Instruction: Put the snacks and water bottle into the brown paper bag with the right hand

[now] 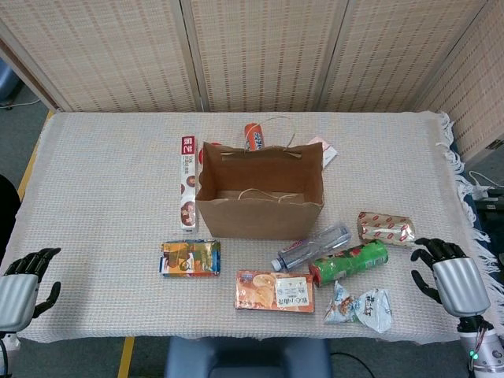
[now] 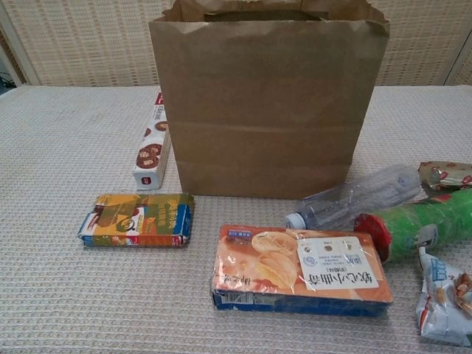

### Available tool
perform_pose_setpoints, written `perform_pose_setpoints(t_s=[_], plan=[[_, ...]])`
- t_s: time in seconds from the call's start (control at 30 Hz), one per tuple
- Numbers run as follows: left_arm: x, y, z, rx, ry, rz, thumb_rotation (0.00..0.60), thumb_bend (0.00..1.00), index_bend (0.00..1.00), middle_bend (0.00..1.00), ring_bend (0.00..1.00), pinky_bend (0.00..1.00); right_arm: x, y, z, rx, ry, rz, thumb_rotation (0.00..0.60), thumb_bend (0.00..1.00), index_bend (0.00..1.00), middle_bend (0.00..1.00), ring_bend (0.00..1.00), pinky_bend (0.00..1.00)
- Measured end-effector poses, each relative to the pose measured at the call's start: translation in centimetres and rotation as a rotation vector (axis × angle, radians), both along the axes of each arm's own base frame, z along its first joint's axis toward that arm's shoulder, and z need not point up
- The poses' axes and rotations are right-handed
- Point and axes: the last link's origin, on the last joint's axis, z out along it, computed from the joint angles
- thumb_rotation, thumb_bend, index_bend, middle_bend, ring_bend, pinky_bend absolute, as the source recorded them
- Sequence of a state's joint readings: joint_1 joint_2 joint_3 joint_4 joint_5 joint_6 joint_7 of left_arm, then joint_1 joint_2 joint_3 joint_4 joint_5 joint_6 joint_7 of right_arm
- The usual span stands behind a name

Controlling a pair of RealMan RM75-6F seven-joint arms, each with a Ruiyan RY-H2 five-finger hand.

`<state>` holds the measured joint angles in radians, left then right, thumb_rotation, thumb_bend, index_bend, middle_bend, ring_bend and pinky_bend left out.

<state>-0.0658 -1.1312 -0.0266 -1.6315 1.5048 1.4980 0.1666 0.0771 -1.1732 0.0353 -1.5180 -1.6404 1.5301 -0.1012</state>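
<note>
Nothing is packed yet. My right hand [image 1: 450, 279] hovers empty, fingers apart, at the table edge. The clear plastic water bottle [image 1: 313, 246] lies before the standing brown paper bag [image 1: 260, 206]; I should reach it first.

Brown paper bag [image 1: 260, 206] upright mid-table — water bottle [image 1: 313, 246], snacks in front; right robot hand [image 1: 445, 272] seemingly empty.

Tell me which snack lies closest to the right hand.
The gold packet with red print, at the table's right side: it lies just left of the right hand, nearer than the green can or the white pouch.
</note>
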Motion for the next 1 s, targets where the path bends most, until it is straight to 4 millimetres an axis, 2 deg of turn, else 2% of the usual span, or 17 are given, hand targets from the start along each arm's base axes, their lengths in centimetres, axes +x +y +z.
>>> perform_pose_setpoints(t_s=[0.3, 0.5, 0.67, 1.0], plan=[[0.3, 0.2, -0.3, -0.017, 0.007, -0.005, 0.600, 0.36, 0.00, 0.00, 0.00, 0.02, -0.3, 0.3, 0.6, 0.026, 0.005, -0.052, 0.600, 0.13, 0.00, 0.00, 0.00, 0.00], [0.1, 0.3, -0.4, -0.024, -0.011, 0.008, 0.600, 0.36, 0.00, 0.00, 0.00, 0.02, 0.1, 0.7, 0.2, 0.073, -0.036, -0.058, 0.600, 0.13, 0.00, 0.00, 0.00, 0.01], [0.2, 0.4, -0.4, -0.037, -0.016, 0.006, 0.600, 0.36, 0.00, 0.00, 0.00, 0.02, 1.1, 2.0, -1.2, 0.211, -0.094, -0.088, 0.600, 0.13, 0.07, 0.09, 0.04, 0.11], [0.1, 0.5, -0.6, -0.046, -0.023, 0.021, 0.600, 0.36, 0.00, 0.00, 0.00, 0.02, 4.2, 5.6, -5.1, 0.496, -0.029, -0.090, 0.600, 0.13, 0.11, 0.16, 0.13, 0.19]])
